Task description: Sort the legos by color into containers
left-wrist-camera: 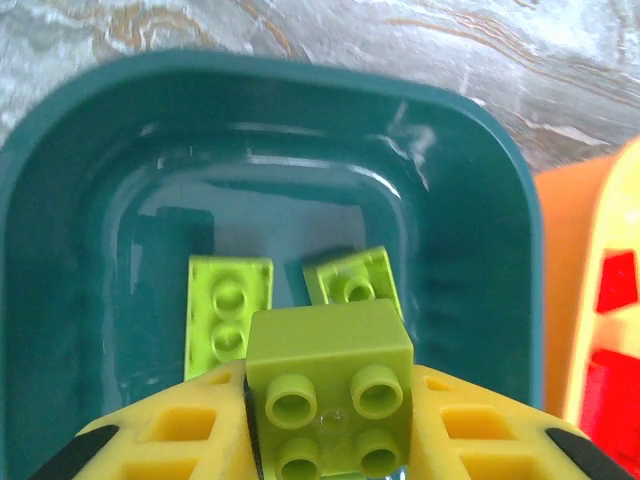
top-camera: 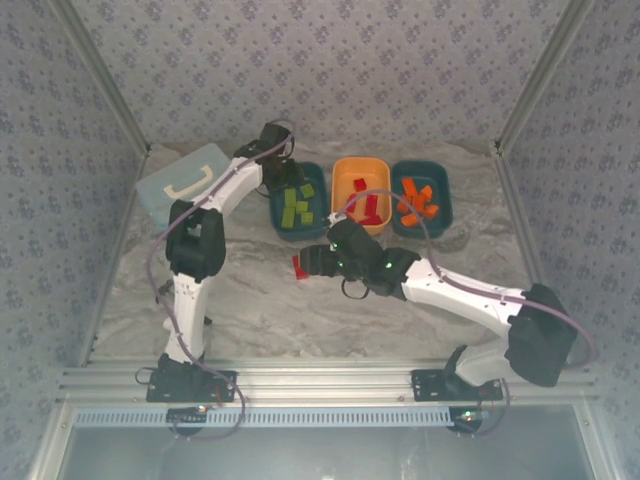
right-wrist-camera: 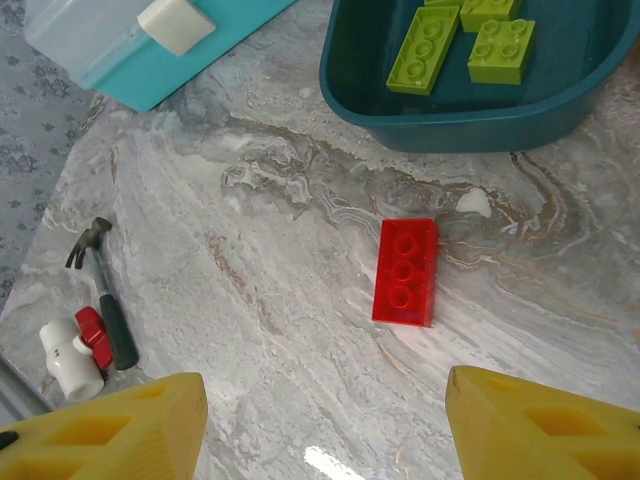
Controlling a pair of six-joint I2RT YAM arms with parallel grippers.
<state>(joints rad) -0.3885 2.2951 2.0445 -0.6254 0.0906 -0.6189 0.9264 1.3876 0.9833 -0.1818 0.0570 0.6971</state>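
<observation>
Gripping a lime green plastic brick (left-wrist-camera: 330,385), left fingers (left-wrist-camera: 170,440) hover above a dark teal plastic tub (left-wrist-camera: 60,200); right fingers (right-wrist-camera: 110,430) gape wide over a red plastic brick (right-wrist-camera: 405,272).

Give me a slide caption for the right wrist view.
Right gripper open above a red lego on the table, near the teal tub of green legos.

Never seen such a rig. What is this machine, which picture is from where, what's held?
Two robot arms stand on a marbled table. The top picture looks down on both; the other two come from a camera on each wrist. Three tubs hold sorted bricks: green in the left teal tub, red in the orange tub, orange in the right teal tub. The left gripper clamps a lime green brick above the left teal tub. The right gripper hangs open over a loose red brick.
</observation>
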